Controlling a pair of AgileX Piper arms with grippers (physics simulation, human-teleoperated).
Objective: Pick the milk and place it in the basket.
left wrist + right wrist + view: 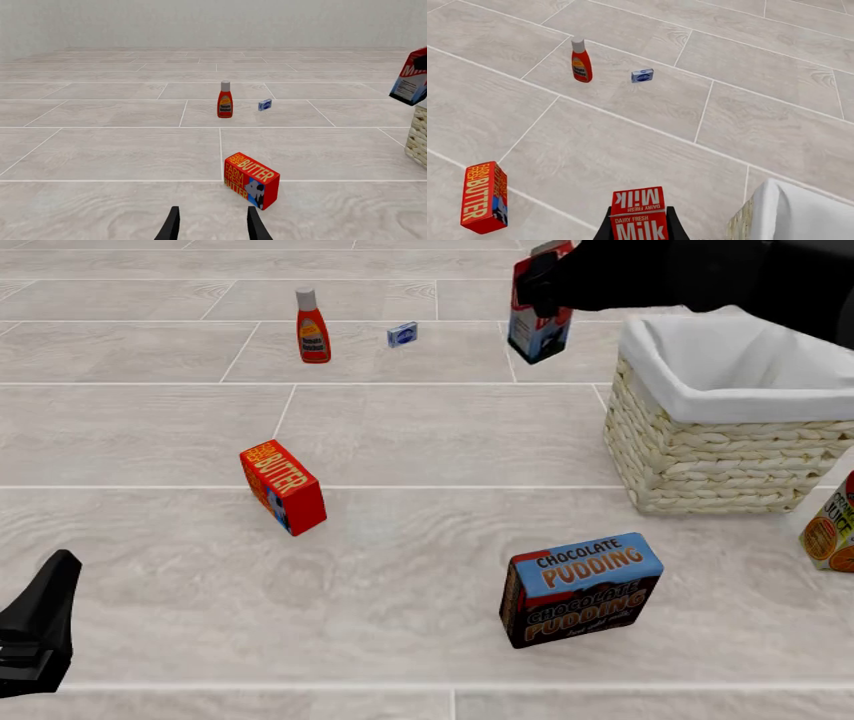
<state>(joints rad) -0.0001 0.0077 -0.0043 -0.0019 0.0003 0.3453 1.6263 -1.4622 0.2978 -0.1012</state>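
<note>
Tiled floor [400, 440], right gripper [539, 282]-clamped milk [538, 330] just beside basket [721, 455] rim.

small blue box [402, 334] label unreadable; orange carton [833, 528] cut by frame edge.

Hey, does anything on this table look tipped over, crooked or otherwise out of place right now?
Nothing is spilled or damaged. The red-orange butter box and the blue and brown chocolate pudding box both sit tilted. The red and white milk carton hangs slanted in the right gripper.
</note>
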